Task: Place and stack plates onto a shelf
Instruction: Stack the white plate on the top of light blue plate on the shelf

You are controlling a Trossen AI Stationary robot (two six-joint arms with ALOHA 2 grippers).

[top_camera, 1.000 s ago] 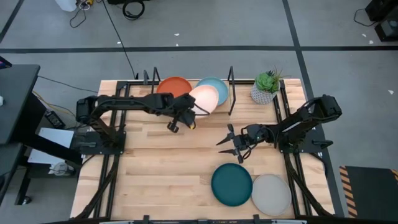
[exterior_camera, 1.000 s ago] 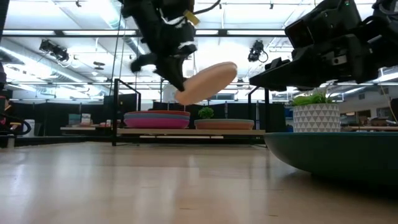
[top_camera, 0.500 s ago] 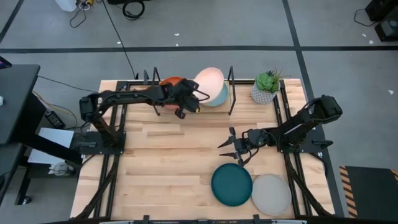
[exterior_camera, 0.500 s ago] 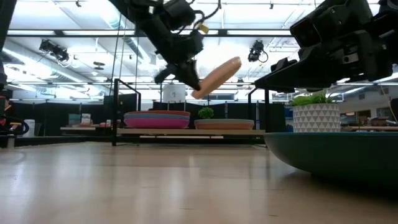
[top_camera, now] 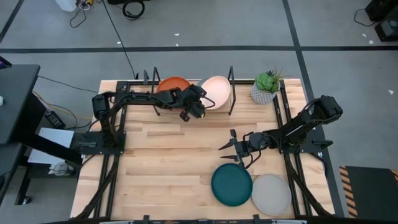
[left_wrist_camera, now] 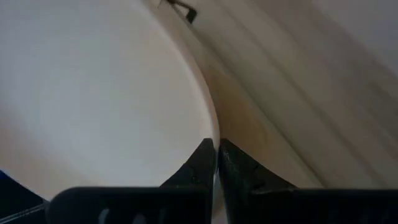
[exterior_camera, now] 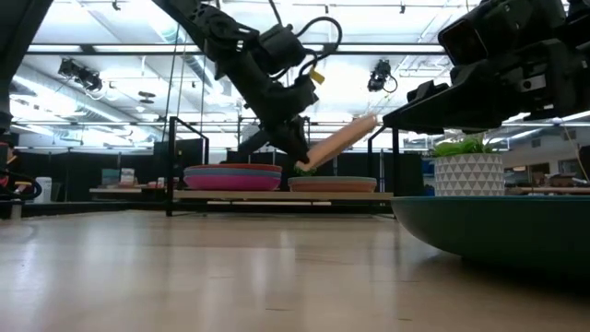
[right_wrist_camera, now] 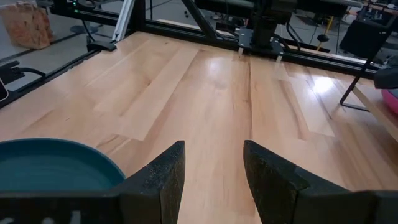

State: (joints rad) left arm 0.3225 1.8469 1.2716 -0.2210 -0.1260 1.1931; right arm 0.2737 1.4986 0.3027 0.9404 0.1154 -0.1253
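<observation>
My left gripper (top_camera: 200,103) is shut on the cream plate (top_camera: 216,90) and holds it tilted over the right half of the shelf (exterior_camera: 277,195) at the table's far edge. The orange plate (top_camera: 172,84) tops the shelf's left stack (exterior_camera: 232,175). A lower stack (exterior_camera: 332,184) lies under the cream plate. My right gripper (top_camera: 231,149) is open and hovers over the table just beyond the dark teal plate (top_camera: 231,183). The grey plate (top_camera: 271,194) lies flat beside it. My left gripper pinches the cream plate's rim (left_wrist_camera: 213,127) between its two fingers (left_wrist_camera: 200,163), with the rim at their tips. The fingers come from the table's left, slanting toward the far edge. The plate is tilted, held rim (exterior_camera: 307,166) low and opposite rim (exterior_camera: 371,121) high, just above the right stack; whether it touches, I cannot tell.
Black upright frames (top_camera: 231,87) stand at the shelf's ends. A potted plant in a white pot (top_camera: 265,88) sits to the shelf's right. Bare wooden tabletop (top_camera: 161,162) stretches across the middle and near left. The dark teal plate fills the low view's right foreground (exterior_camera: 498,226).
My left gripper has carried the cream plate toward the far edge and the right, over the shelf's right half, then down toward that stack; the plate stays tilted. My right gripper has drifted slightly toward the near edge, still open.
</observation>
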